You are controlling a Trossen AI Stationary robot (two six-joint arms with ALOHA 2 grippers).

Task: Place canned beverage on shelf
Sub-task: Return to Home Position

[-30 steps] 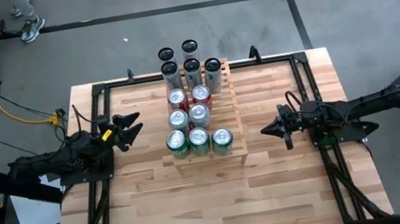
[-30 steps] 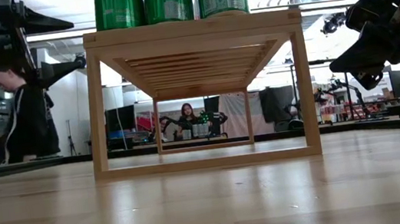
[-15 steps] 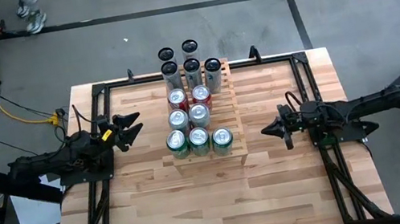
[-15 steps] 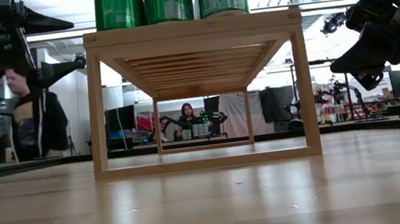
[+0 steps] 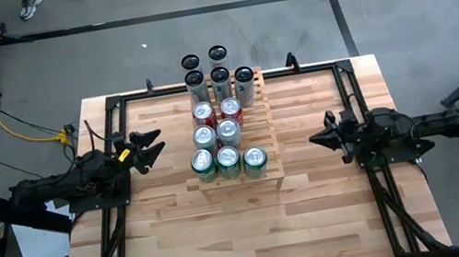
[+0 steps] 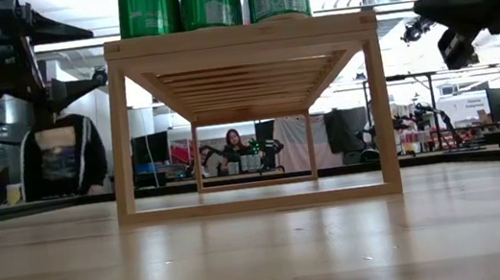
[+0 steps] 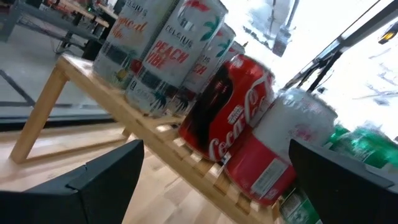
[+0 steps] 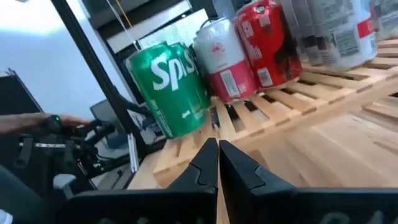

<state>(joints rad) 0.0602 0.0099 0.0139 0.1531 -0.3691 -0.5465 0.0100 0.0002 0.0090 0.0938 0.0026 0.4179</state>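
Observation:
The light-wood flat shelf stands on its legs at the table's middle. Cans stand upright on its slats. Three green cans fill the near end, red and silver cans the middle, and several tall slim cans the far end. My left gripper hovers open just left of the shelf, level with the red Coca-Cola can. My right gripper is shut and holds nothing, right of the shelf, facing the green Sprite can.
Black frame rails run along the table's edges and under both arms. Bare wooden tabletop lies near the shelf's front. Beyond the far edge a person in a dark top stands, and other workstations show.
My right gripper has drawn back from the shelf toward the table's right edge and risen, tipping from a downward slant to about level. It has stayed shut. The person beyond the table has walked toward the right.

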